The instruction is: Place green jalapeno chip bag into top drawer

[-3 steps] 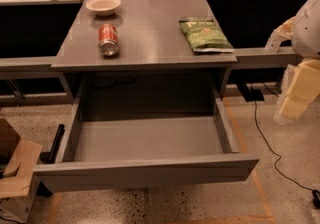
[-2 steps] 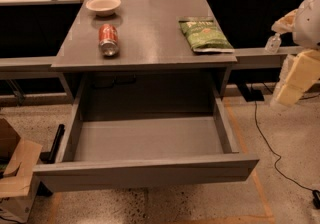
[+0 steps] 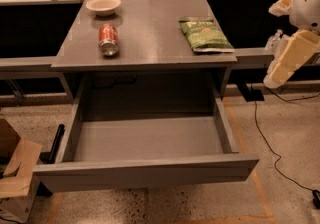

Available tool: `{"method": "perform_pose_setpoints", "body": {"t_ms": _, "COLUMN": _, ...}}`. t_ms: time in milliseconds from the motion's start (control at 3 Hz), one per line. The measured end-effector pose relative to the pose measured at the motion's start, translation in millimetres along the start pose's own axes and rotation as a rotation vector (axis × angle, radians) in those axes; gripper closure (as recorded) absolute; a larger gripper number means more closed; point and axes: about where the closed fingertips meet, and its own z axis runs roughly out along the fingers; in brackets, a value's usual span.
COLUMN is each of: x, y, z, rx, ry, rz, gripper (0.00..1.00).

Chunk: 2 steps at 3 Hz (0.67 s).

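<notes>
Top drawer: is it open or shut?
Open: the drawer is pulled out, its bare inside showing. The gripper hangs right of the table.

Arm (image 3: 306, 3) cut off by the right edge, its pale gripper (image 3: 278, 72) at mid-right beside the table (image 3: 150, 48); bag (image 3: 205, 34) lettering and can (image 3: 108, 39) label too blurred to read; box (image 3: 15, 168) cropped at lower left; drawer (image 3: 145, 175) back lost in shadow.
</notes>
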Motion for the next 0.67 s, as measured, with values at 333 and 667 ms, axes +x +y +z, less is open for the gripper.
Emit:
{"method": "perform_pose_setpoints", "body": {"t_ms": 333, "x": -14.0, "y": 0.3, "z": 20.4, "rx": -0.012, "ry": -0.050, "rz": -0.011, "gripper": 0.00}}
{"method": "perform_pose_setpoints", "body": {"t_ms": 667, "x": -43.0, "y": -16.7, "z": 52.6, "rx": -0.012, "ry": -0.146, "rz": -0.040, "gripper": 0.00}}
